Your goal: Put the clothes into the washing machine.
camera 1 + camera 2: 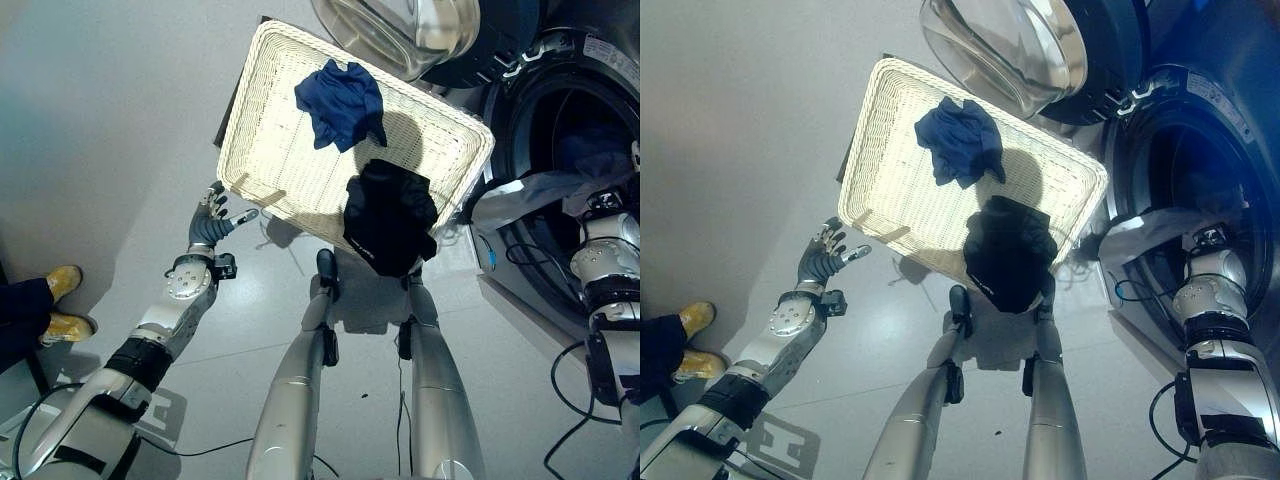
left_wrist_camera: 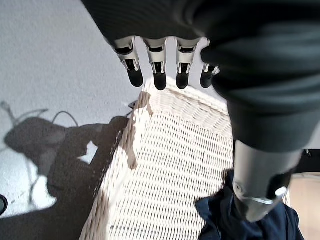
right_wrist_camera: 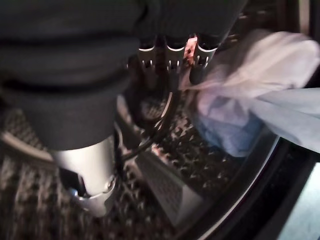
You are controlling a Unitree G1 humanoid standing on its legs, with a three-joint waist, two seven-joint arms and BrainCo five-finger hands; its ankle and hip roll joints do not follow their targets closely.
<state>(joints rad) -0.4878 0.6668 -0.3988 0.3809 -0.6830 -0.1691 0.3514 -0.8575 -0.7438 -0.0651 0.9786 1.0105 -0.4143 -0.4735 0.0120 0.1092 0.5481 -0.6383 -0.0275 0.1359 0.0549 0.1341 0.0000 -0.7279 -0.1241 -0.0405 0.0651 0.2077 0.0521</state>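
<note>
Clothes: blue garment (image 1: 341, 103) lies inside the white wicker basket (image 1: 262, 130); black garment (image 1: 388, 215) sags over the basket's near rim.
Pale cloth (image 1: 525, 194): hangs over the lip of the washing machine drum (image 1: 560, 140), partly inside.
Right hand (image 3: 170, 62): inside the drum beside the pale cloth; fingers straight, apparently holding nothing, though the view is dim.
Left hand (image 1: 211, 222): just off the basket's near corner, fingers spread, empty.
Washer door (image 1: 1005, 45): swung open above the basket.
Person's yellow shoes (image 1: 62, 300): on the floor, far left.
</note>
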